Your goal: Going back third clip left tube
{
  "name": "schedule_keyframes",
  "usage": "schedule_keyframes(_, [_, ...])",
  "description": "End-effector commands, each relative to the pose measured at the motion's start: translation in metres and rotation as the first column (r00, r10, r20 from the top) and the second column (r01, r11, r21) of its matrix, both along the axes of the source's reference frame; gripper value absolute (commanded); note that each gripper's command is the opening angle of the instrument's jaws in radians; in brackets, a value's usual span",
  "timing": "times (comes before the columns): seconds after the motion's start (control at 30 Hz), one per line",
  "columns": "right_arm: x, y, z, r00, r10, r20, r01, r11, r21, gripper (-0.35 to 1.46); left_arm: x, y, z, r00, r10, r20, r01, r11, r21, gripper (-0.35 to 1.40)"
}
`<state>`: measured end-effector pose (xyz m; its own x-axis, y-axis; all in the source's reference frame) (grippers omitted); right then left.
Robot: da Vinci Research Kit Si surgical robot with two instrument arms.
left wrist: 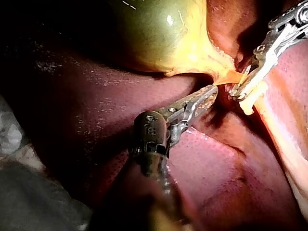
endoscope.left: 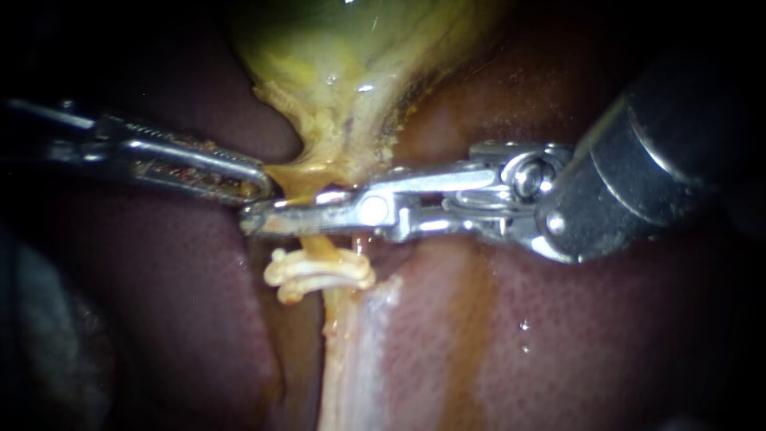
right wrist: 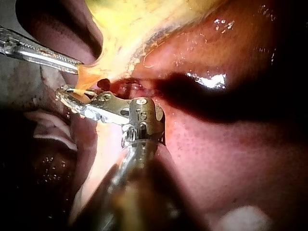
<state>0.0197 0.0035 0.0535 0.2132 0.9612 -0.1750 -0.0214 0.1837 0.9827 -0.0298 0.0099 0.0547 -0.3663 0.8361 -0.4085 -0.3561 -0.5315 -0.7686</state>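
Observation:
The green-yellow gallbladder (endoscope.left: 351, 72) narrows to an orange neck, and a pale tube (endoscope.left: 343, 359) runs down from it over the liver. White clips (endoscope.left: 319, 271) sit across this tube, and in the left wrist view a clip (left wrist: 250, 103) shows just under my right instrument's jaws. My right instrument (endoscope.left: 259, 219) lies across the tube just above the clips, its jaws slightly open with orange tissue between them (right wrist: 70, 96). My left instrument (endoscope.left: 259, 187) has its jaws shut on the gallbladder's neck, right beside the right jaws (left wrist: 211, 91).
Dark red liver (endoscope.left: 598, 335) surrounds the tube on both sides. The right instrument's thick wrist joint (endoscope.left: 638, 175) fills the upper right of the endoscope view. A pale strip of tissue (endoscope.left: 375, 319) runs beside the tube below the clips.

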Motion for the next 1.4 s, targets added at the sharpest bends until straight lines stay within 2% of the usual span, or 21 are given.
schedule_keyframes(0.03, [0.0,0.0,0.0001,1.0,0.001,0.0,-0.001,1.0,0.0,-0.35,0.0,0.0,0.0,1.0,0.0,0.0,0.0,1.0,0.0,-0.35])
schedule_keyframes(0.13, [0.0,-0.0001,0.0002,1.0,0.002,-0.002,-0.002,1.0,-0.001,-0.35,0.0,0.0,0.0,1.0,-0.001,0.0,0.001,1.0,0.0,-0.35])
schedule_keyframes(0.27, [0.0005,-0.0009,0.0013,0.9987,0.025,-0.044,-0.025,1.0,-0.001,0.18,-0.0001,0.0,0.0,1.0,-0.001,-0.001,0.001,1.0,0.0,-0.35])
schedule_keyframes(0.37, [0.0012,-0.0018,0.0028,0.9987,0.018,-0.048,-0.019,1.0,-0.01,0.38,0.0,-0.0001,0.0,1.0,0.0,0.0,0.0,1.0,0.0,-0.35])
schedule_keyframes(0.57, [0.0019,-0.0039,0.0067,0.9989,0.0,-0.047,-0.004,0.995,-0.095,0.46,0.0001,-0.0001,0.0,1.0,0.0,0.0,0.0,1.0,0.0,-0.35])
schedule_keyframes(0.67, [0.0019,-0.0043,0.0084,0.9992,-0.034,-0.022,0.029,0.98,-0.196,0.48,0.0001,-0.0001,0.0,1.0,0.0,0.0,0.0,1.0,0.0,-0.35])
schedule_keyframes(0.77, [0.0017,-0.0039,0.0097,0.9995,-0.031,0.002,0.03,0.952,-0.304,0.49,0.0001,-0.0001,-0.0001,1.0,0.0,0.0,0.0,1.0,0.0,-0.35])
schedule_keyframes(0.8, [0.0016,-0.0035,0.01,0.9999,-0.002,0.016,0.007,0.941,-0.338,0.5,0.0001,-0.0001,-0.0001,1.0,-0.001,0.0,0.001,1.0,0.0,-0.35])
schedule_keyframes(0.9, [0.001,-0.0028,0.0104,0.9998,0.015,0.014,-0.008,0.903,-0.43,0.5,0.0001,-0.0001,-0.0001,1.0,-0.001,-0.001,0.001,1.0,0.0,-0.35])
schedule_keyframes(0.97, [0.0005,-0.0026,0.0103,0.9998,0.017,0.011,-0.01,0.888,-0.46,0.5,0.0001,-0.0002,-0.0001,1.0,-0.001,0.0,0.001,1.0,0.0,-0.35])
schedule_keyframes(1.1, [-0.001,-0.0029,0.0097,0.9998,-0.014,-0.014,0.004,0.82,-0.572,0.5,0.0002,-0.0001,-0.0001,1.0,0.0,0.0,0.0,1.0,0.0,-0.35])
schedule_keyframes(1.13, [-0.0015,-0.0031,0.0093,0.9993,-0.029,-0.023,0.009,0.794,-0.608,0.5,0.0002,-0.0001,-0.0002,1.0,0.0,0.0,0.0,1.0,0.0,-0.35])
schedule_keyframes(1.2, [-0.0025,-0.0033,0.0086,0.9985,-0.044,-0.033,0.012,0.763,-0.647,0.5,0.0002,-0.0001,-0.0002,1.0,0.001,0.0,-0.001,1.0,0.0,-0.35])
schedule_keyframes(1.23, [-0.0032,-0.0034,0.0081,0.9978,-0.055,-0.037,0.016,0.74,-0.672,0.5,0.0003,-0.0001,-0.0002,1.0,0.001,0.0,-0.001,1.0,0.0,-0.35])
schedule_keyframes(1.33, [-0.0049,-0.0037,0.0067,0.9962,-0.075,-0.043,0.021,0.694,-0.719,0.5,0.0003,-0.0001,-0.0002,1.0,0.001,0.001,-0.001,1.0,0.0,-0.35])
schedule_keyframes(1.4, [-0.006,-0.0036,0.0058,0.995,-0.093,-0.037,0.035,0.674,-0.738,0.5,0.0003,-0.0001,-0.0002,1.0,0.001,0.001,-0.001,1.0,0.0,-0.35])
